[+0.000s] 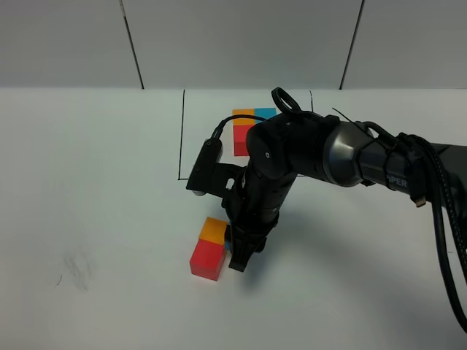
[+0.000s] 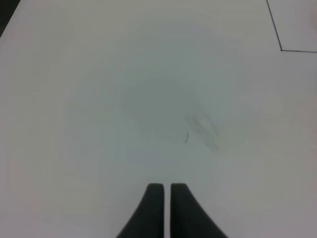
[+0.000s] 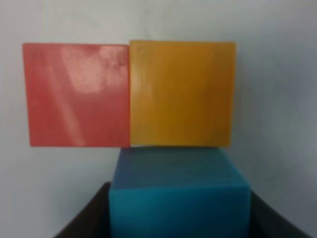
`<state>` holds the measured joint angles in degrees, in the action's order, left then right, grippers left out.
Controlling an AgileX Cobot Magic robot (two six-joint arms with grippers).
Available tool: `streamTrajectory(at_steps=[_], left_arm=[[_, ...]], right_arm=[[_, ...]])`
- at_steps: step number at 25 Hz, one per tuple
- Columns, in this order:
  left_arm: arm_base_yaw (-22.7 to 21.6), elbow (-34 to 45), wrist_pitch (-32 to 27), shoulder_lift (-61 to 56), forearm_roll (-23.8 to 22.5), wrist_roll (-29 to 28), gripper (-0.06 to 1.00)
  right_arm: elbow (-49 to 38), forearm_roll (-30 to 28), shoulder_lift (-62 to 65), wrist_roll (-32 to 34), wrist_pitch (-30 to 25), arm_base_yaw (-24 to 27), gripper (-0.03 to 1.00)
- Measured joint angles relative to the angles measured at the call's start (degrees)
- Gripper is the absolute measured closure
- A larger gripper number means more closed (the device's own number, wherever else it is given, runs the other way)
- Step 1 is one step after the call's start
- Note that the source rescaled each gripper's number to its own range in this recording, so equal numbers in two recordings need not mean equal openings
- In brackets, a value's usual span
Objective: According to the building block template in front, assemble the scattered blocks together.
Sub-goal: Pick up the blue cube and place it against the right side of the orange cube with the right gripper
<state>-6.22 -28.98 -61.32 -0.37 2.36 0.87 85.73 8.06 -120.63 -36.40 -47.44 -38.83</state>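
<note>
The scattered blocks lie in front of the template: a red cube [image 1: 206,259] and an orange cube [image 1: 214,230] sit side by side, touching. In the right wrist view the red cube [image 3: 78,94] and the orange cube [image 3: 182,93] form a row, and the light blue cube [image 3: 178,191] appears below the orange one. My right gripper [image 3: 178,220] is shut on the blue cube, one dark finger on each flank. From above, that gripper [image 1: 239,261] points straight down and hides nearly all of the blue cube. The building block template [image 1: 245,125] is partly covered by the arm. My left gripper [image 2: 166,206] is shut over bare table.
A thin black-lined rectangle [image 1: 180,138] frames the template; its corner [image 2: 281,49] shows in the left wrist view. A faint grey smudge [image 1: 76,268] marks the white table at the left. The right arm's thick cables [image 1: 445,219] run along the right edge.
</note>
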Motion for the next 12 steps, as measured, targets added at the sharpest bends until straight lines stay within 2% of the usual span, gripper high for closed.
streamTrajectory(at_steps=[12], left_arm=[[0.0,0.0,0.0,0.0,0.0,0.0,0.94]], right_arm=[[0.0,0.4,-1.9,0.0,1.0,-0.3,0.39]])
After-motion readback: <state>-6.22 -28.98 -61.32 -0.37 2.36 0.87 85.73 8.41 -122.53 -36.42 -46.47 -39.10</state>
